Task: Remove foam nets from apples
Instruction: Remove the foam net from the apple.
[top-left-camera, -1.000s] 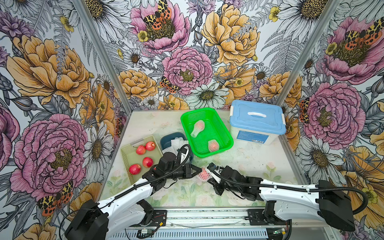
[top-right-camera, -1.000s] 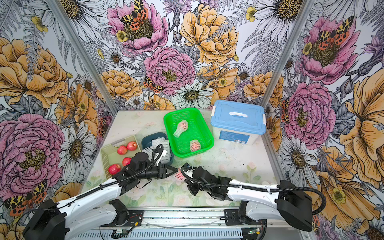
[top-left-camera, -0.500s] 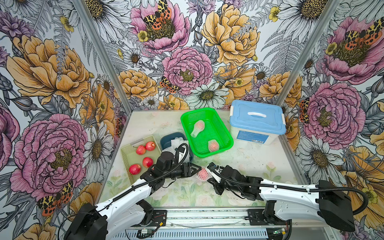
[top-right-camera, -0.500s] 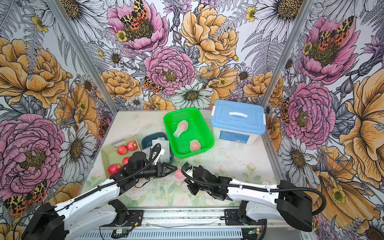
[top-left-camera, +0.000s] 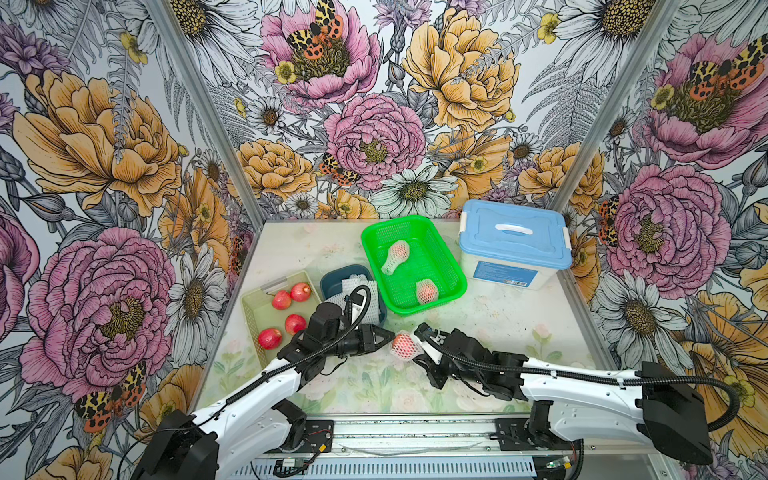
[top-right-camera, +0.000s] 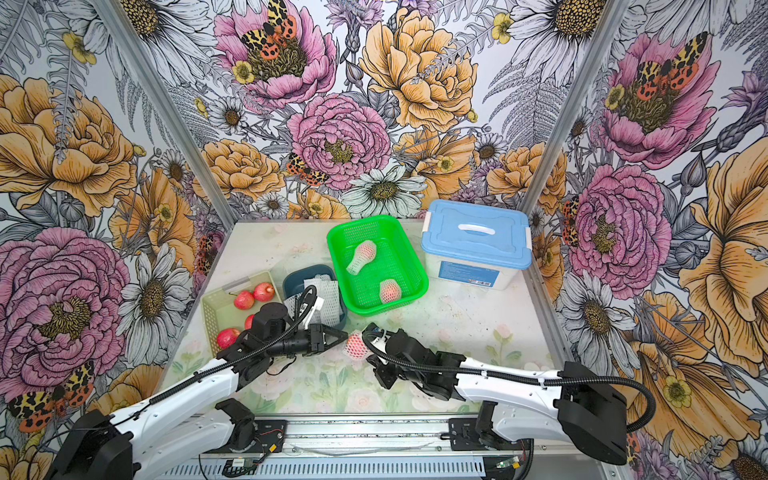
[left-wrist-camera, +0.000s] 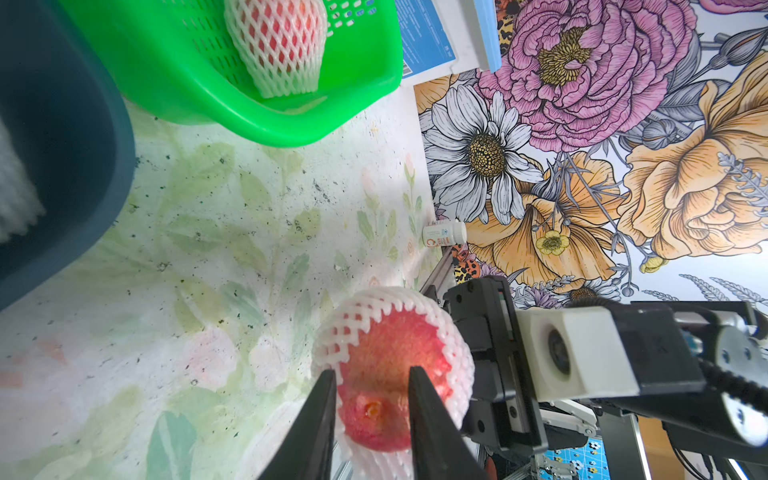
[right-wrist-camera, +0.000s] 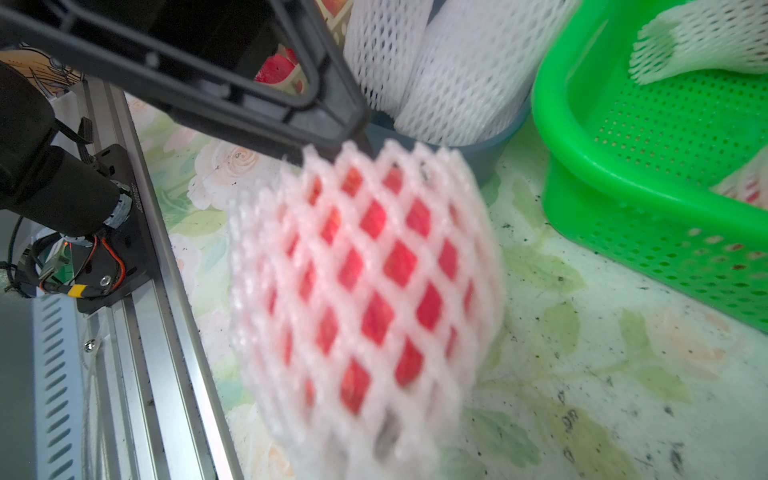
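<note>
white foam net (left-wrist-camera: 415, 307), soft and matt, over a smooth red apple (left-wrist-camera: 386, 353). my left claw (left-wrist-camera: 372, 370) has matt black plastic fingers (left-wrist-camera: 320, 415). the green basket (left-wrist-camera: 291, 129) is glossy perforated plastic. the tabletop (left-wrist-camera: 208, 249) is dull, printed and speckled with grime. the frame rail (right-wrist-camera: 166, 353) is brushed metal.

Two high overviews downward; wrist cameras close on one netted apple (left-wrist-camera: 390, 353)
</note>
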